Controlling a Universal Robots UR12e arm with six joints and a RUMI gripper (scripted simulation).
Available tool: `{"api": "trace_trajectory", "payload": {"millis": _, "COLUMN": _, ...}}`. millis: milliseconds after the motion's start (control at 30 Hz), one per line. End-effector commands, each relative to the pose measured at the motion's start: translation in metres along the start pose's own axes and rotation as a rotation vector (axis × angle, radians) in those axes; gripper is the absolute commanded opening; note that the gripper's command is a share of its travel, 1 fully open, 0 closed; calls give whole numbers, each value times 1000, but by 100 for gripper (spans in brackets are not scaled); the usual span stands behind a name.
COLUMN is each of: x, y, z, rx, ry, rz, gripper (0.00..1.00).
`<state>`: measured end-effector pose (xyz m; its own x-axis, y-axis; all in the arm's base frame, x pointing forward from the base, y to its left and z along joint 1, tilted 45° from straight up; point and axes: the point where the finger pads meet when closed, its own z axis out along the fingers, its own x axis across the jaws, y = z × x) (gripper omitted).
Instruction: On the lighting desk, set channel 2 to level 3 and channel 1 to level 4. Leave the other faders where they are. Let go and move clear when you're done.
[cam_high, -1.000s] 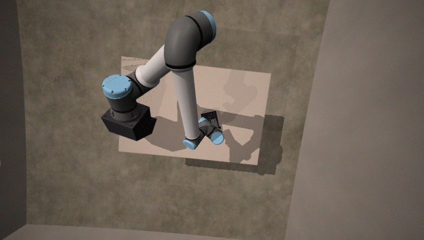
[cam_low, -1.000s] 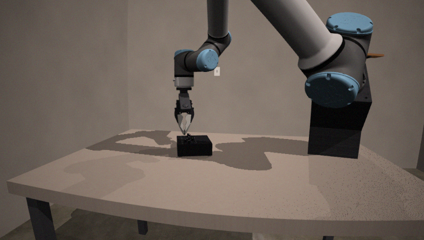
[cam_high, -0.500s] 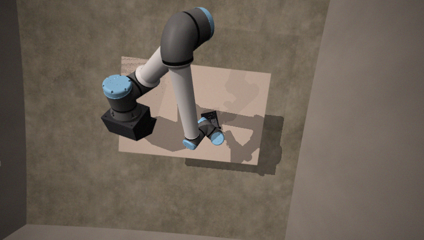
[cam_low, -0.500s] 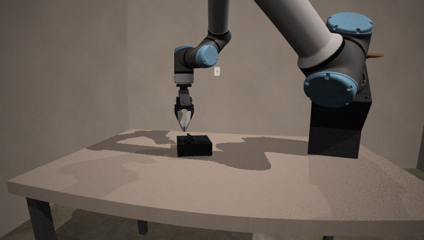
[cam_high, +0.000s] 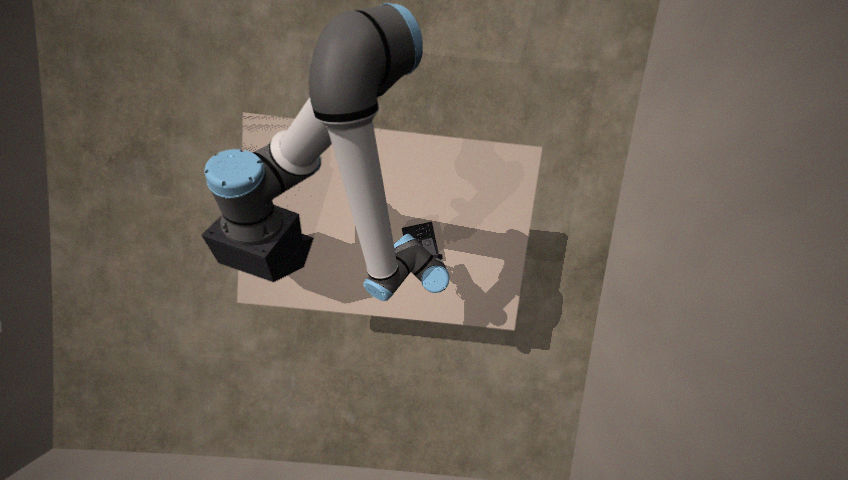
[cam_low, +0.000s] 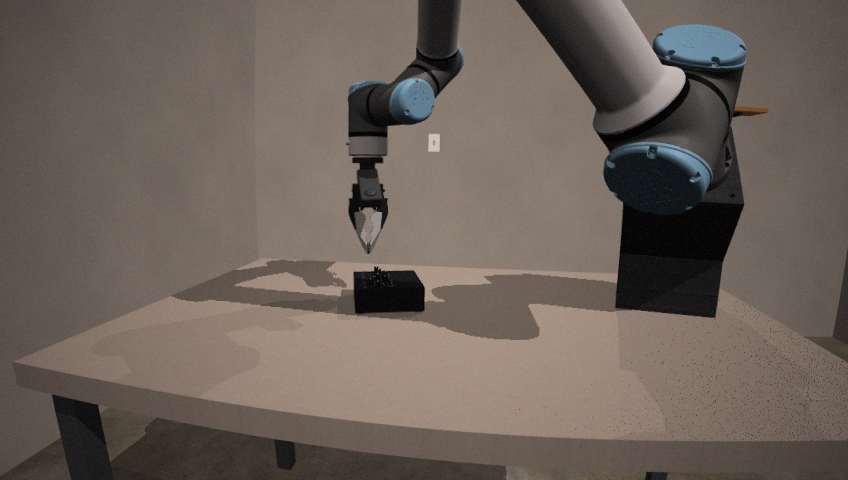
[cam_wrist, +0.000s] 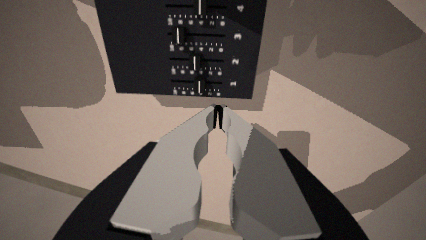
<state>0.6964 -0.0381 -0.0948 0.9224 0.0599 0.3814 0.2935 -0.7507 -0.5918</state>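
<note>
Exterior view: the gripper (cam_low: 368, 248), fingers pressed together on nothing to form a pushing tip, hangs just above the lighting desk (cam_low: 389, 292), which sits mid-table (cam_low: 416, 380), apparently lifted between fader moves.

Open air separates the closed grey two-jaw gripper (cam_low: 368, 248) from the small black box-shaped lighting desk (cam_low: 389, 292) below it. Short fader knobs (cam_low: 379, 275) project from the desk's top. The beige table top (cam_low: 416, 368) surrounds the desk; the arm's black pedestal (cam_low: 708, 285) stands well apart.
</note>
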Motion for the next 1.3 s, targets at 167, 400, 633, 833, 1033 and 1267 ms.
{"api": "trace_trajectory", "payload": {"millis": 167, "x": 0, "y": 0, "z": -1, "rx": -1, "ry": 1, "rz": 0, "gripper": 0}}
{"api": "trace_trajectory", "payload": {"millis": 400, "x": 0, "y": 0, "z": -1, "rx": -1, "ry": 1, "rz": -5, "gripper": 0}}
{"api": "trace_trajectory", "payload": {"millis": 633, "x": 0, "y": 0, "z": -1, "rx": -1, "ry": 1, "rz": -21, "gripper": 0}}
{"api": "trace_trajectory", "payload": {"millis": 833, "x": -1, "y": -1, "z": -1, "rx": -1, "ry": 1, "rz": -66, "gripper": 0}}
{"api": "trace_trajectory", "payload": {"millis": 1033, "x": -3, "y": -1, "z": -1, "rx": -1, "ry": 1, "rz": -114, "gripper": 0}}
{"api": "trace_trajectory", "payload": {"millis": 1267, "x": -6, "y": -3, "z": -1, "rx": -1, "ry": 1, "rz": -238, "gripper": 0}}
